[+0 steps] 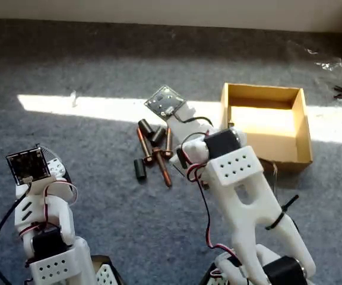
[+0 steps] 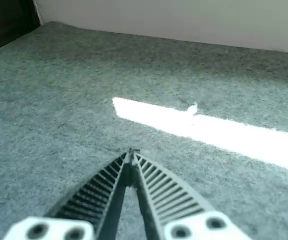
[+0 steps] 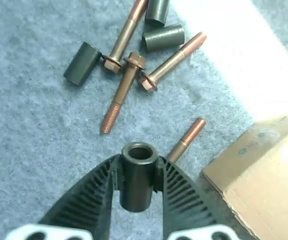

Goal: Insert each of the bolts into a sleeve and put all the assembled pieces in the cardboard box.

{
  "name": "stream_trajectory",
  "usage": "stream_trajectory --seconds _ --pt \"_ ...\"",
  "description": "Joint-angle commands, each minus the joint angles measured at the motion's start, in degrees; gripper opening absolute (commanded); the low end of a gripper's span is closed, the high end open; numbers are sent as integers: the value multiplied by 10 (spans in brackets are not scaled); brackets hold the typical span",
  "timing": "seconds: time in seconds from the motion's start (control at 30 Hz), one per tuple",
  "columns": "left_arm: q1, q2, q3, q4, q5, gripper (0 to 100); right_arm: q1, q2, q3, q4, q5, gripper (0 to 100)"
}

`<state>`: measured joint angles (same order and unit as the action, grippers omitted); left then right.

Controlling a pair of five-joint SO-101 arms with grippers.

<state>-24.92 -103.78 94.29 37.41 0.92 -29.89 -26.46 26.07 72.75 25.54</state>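
Okay, your right gripper (image 3: 138, 167) clamps a sleeve (image 3: 136, 187); loose bolts (image 1: 162, 169) lie mid-frame in the high view, cardboard box (image 1: 287, 153) upper right; your left gripper (image 2: 130, 155) is pinched together.

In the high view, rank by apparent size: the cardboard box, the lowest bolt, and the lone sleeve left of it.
Largest: cardboard box, by far.
Next: bolt, long but thin.
Smallest: sleeve, shorter and thicker, though near the bolt in area, so that pair is unsure.

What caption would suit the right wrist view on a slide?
Right pincer shut on a sleeve; four bolts, three loose sleeves and the cardboard box lie beyond.
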Motion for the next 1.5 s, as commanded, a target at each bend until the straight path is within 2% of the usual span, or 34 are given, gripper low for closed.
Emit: stream_trajectory --seconds 0.0,0.1,0.23,0.33,0.5,0.67,1.23,1.33,1.47 --pt "44 -6 -5 1 -43 6 2 -80 16 0 -6 5" --pt "69 -3 -5 2 -61 6 3 -126 41 -1 -8 5" --pt "74 -2 -7 10 -61 6 16 -179 78 -44 -64 5" --pt "75 -2 -9 18 -61 6 22 -200 115 -75 -67 5" --pt "86 -2 -10 19 -62 6 68 -231 164 -130 -97 5" --pt "138 -2 -21 63 -109 6 84 -282 237 -189 -108 5" --pt "232 2 -165 186 -107 6 112 -442 402 -253 -131 5" --pt "237 57 -196 189 -106 5 112 -452 410 -253 -134 5" --pt "264 212 -276 189 -109 5 113 -455 414 -254 -134 5"
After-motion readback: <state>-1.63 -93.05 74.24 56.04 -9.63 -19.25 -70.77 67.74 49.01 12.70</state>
